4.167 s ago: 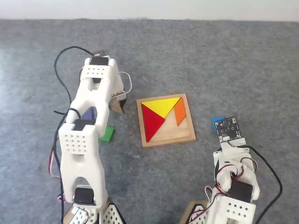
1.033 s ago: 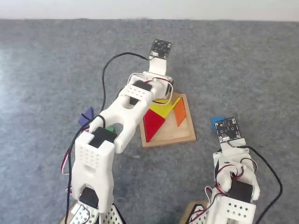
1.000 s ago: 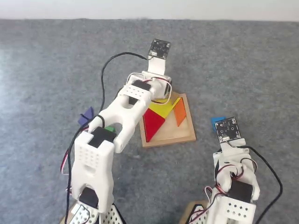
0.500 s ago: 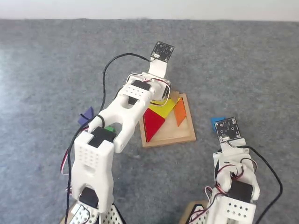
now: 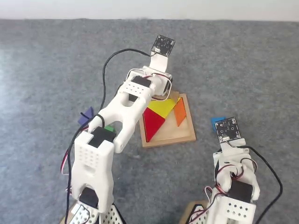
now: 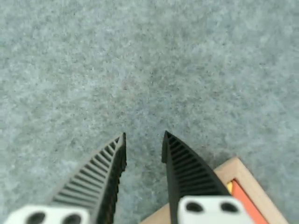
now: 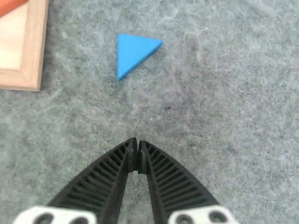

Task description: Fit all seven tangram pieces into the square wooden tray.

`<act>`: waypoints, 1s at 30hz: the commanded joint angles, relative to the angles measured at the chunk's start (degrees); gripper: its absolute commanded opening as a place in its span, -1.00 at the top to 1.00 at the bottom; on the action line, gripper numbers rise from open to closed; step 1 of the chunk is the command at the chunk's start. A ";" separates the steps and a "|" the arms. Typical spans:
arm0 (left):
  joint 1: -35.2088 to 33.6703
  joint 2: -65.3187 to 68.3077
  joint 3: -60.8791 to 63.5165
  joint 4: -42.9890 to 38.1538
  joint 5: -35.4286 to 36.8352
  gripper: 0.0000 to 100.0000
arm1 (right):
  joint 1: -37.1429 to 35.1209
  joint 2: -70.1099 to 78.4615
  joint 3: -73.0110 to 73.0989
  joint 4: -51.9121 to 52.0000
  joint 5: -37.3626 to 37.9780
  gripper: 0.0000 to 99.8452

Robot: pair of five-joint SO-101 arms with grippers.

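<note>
Tray (image 5: 180, 133), square, pale wood

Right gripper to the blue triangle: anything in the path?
Nothing visible. Bare grey carpet lies between the right gripper and the blue triangle, and likewise between the triangle and the wooden tray.

Left arm (image 5: 122, 115) overhangs tray (image 5: 169, 142) (far corner).

Looks like a hobby robotics bench from where I'm driving: grey felt mat (image 5: 252, 60) across the whole frame, bare pale wall (image 5: 140, 8) along the top edge, loose black cable (image 5: 103, 84) left of centre.
</note>
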 commanded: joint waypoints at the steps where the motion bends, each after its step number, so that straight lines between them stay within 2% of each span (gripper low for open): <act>1: 2.20 -0.62 -2.68 0.44 -0.79 0.75 | -0.57 -0.40 1.05 0.22 0.79 0.98; 20: 4.92 3.16 -3.74 3.25 -0.88 0.75 | -0.57 -0.40 1.05 0.22 0.79 0.98; 30: 5.10 3.25 -11.91 19.25 -0.88 0.75 | -0.57 -0.40 1.05 0.22 0.79 0.98</act>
